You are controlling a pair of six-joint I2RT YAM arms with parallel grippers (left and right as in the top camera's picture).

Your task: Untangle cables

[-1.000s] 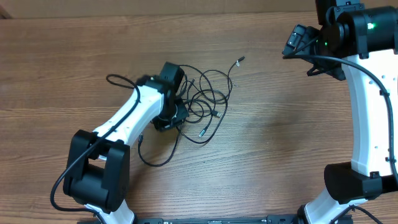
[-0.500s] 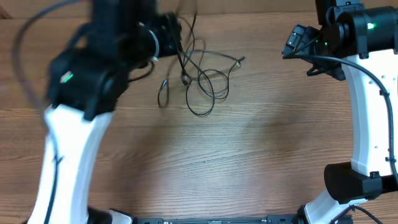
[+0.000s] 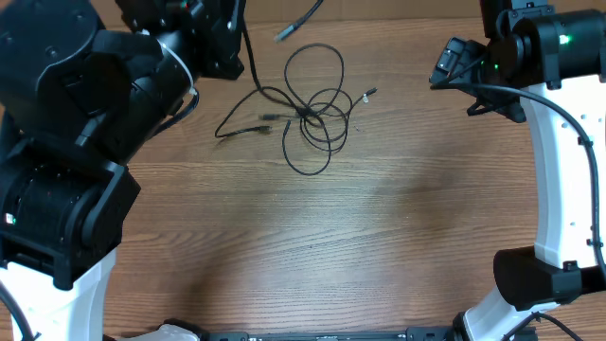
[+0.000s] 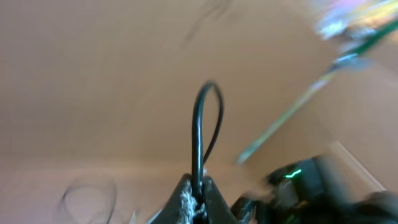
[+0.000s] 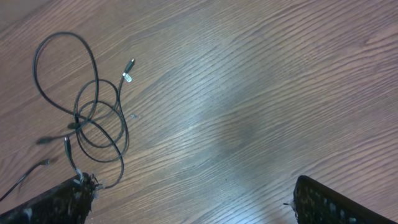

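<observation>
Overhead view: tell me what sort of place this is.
Probably a robotics test bench: a white-and-black left arm and right arm flank a wood-grain table, with a tangle of thin black cables on it.

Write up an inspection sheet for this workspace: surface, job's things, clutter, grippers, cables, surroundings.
Surface: wooden table, bare grain, no marks seen.
Job's things: cables, thin black cords in overlapping loops near the far edge; a silvery plug end lies at their right.
Clutter: nothing seen.
Grippers: left gripper shut on a loop of one of the cables; right gripper open, holding nothing, to the right of the tangle.
Cables: thick black arm wire runs along the right arm.
Surroundings: pale strip beyond the far table edge; nothing else seen.
</observation>
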